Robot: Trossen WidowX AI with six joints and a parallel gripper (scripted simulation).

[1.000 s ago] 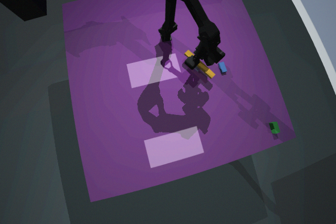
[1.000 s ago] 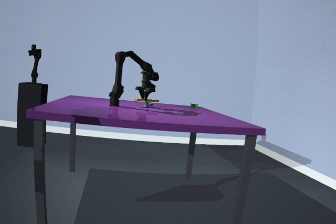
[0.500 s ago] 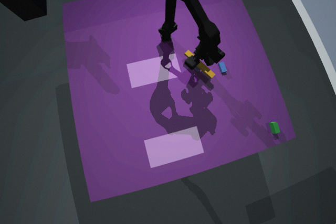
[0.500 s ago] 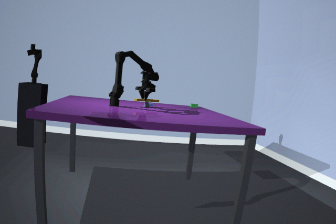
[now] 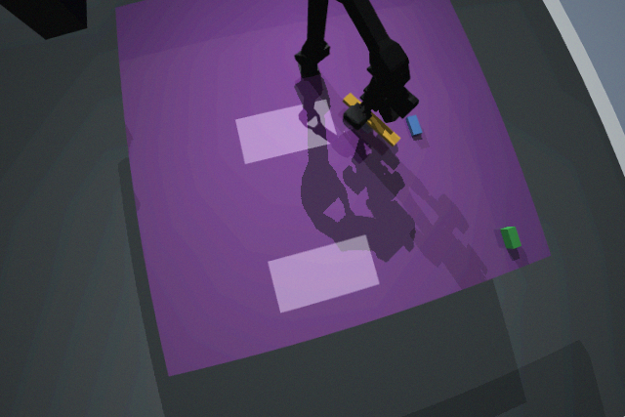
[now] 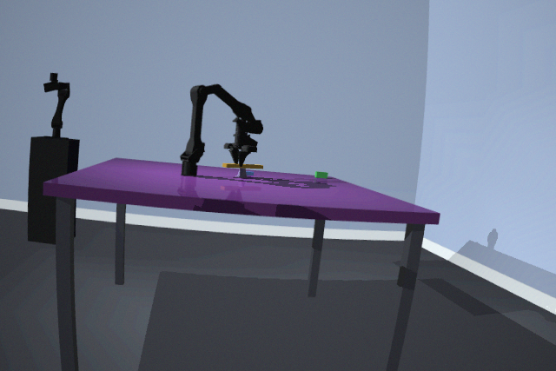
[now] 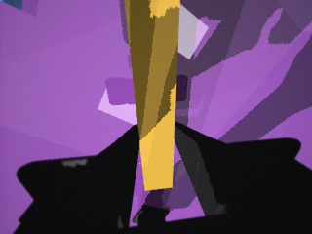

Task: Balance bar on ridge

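One long, flat-faced, straight orange-yellow bar (image 5: 385, 130) (image 6: 249, 166) (image 7: 158, 161), partly shadowed, raised above the purple table (image 5: 201, 210) (image 6: 224, 198) (image 7: 58, 97), is clamped in the black gripper (image 5: 359, 117) (image 6: 241, 163) (image 7: 155, 127).

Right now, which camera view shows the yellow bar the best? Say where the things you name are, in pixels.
The top view: the yellow bar (image 5: 386, 131) (image 6: 249, 166) (image 7: 158, 168) shows both ends, though the tool (image 5: 359, 122) (image 6: 241, 163) (image 7: 155, 127) covers part. The exterior view shows it small, edge-on, above the table (image 5: 201, 230) (image 6: 179, 194) (image 7: 58, 122). The wrist view cuts off its far end.
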